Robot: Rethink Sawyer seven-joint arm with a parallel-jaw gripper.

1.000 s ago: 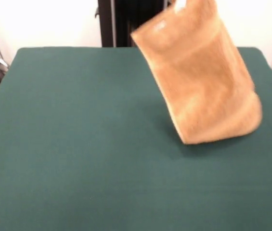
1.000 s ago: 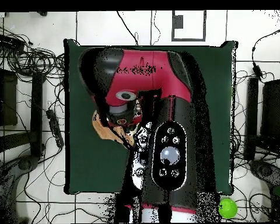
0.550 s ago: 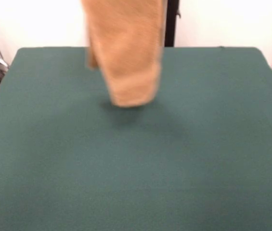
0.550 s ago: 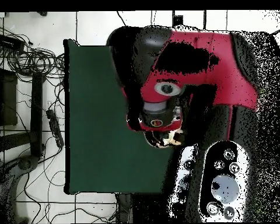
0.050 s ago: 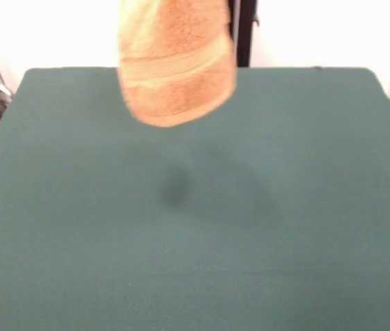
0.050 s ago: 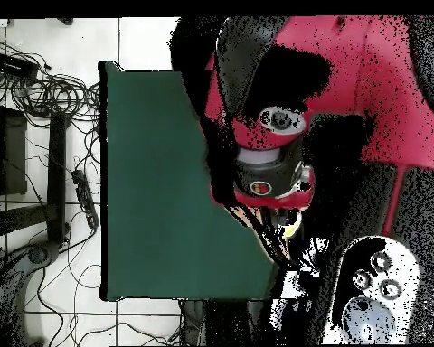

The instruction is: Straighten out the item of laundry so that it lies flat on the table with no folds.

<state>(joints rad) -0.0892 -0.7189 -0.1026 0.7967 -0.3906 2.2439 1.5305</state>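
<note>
The golden-orange terry towel [image 5: 176,62] is seen hanging in the air at the top of the front view, left of centre, clear of the table [image 5: 298,227]. Its upper part is cut off by the picture's top edge, so the point from which it is held is not shown. The cloth hangs bunched and rounded at its lower end, and a woven border band [image 5: 174,65] is seen running across it, slightly slanted. A soft dark shadow [image 5: 175,187] is cast on the green cloth below the towel, nearer the camera. The dark green tabletop is otherwise shown bare and smooth in this view. A black upright post [image 5: 246,31] is seen behind the towel at the table's far side.

In the overhead view, most of the right half is filled by the red and black arm [image 6: 302,99], by which much of the table is hidden. Below the arm's round wrist, only a few narrow tan-orange strips of the towel [image 6: 291,222] are made out. The gripper itself is closed, pinching the towel.
</note>
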